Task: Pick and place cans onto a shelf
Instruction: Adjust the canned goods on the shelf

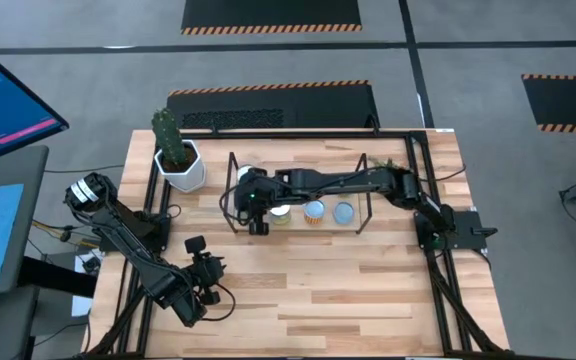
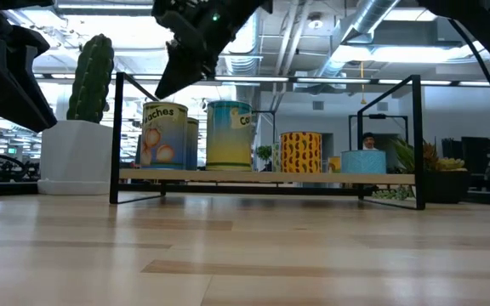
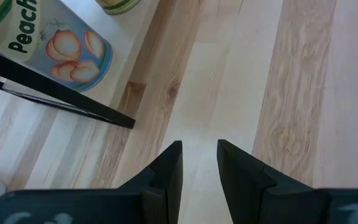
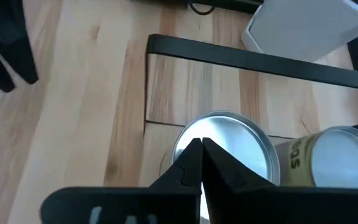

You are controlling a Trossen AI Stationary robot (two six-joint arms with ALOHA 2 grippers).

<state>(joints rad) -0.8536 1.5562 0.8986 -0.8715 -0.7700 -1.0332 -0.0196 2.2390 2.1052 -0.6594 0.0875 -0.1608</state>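
Observation:
The black rod shelf (image 1: 366,200) stands at the middle of the table and carries several cans (image 2: 228,134) on its board (image 2: 313,177). A peaches can (image 2: 166,136) stands at its left end, with a yellow can (image 2: 300,151) and a short teal can (image 2: 364,161) farther right. My right gripper (image 4: 201,155) is shut and empty. It hangs just above the silvery top (image 4: 229,146) of the left-end can and shows over the shelf's left part from above (image 1: 258,208). My left gripper (image 3: 197,158) is open and empty, low over bare table near the shelf's left front corner (image 1: 206,270).
A white faceted pot with a cactus (image 1: 180,160) stands just left of the shelf's far end. The shelf's upright end rods (image 2: 115,136) rise beside the peaches can. The table's black edge frame (image 1: 438,250) runs along both sides. Bare wood (image 1: 348,290) lies in front of the shelf.

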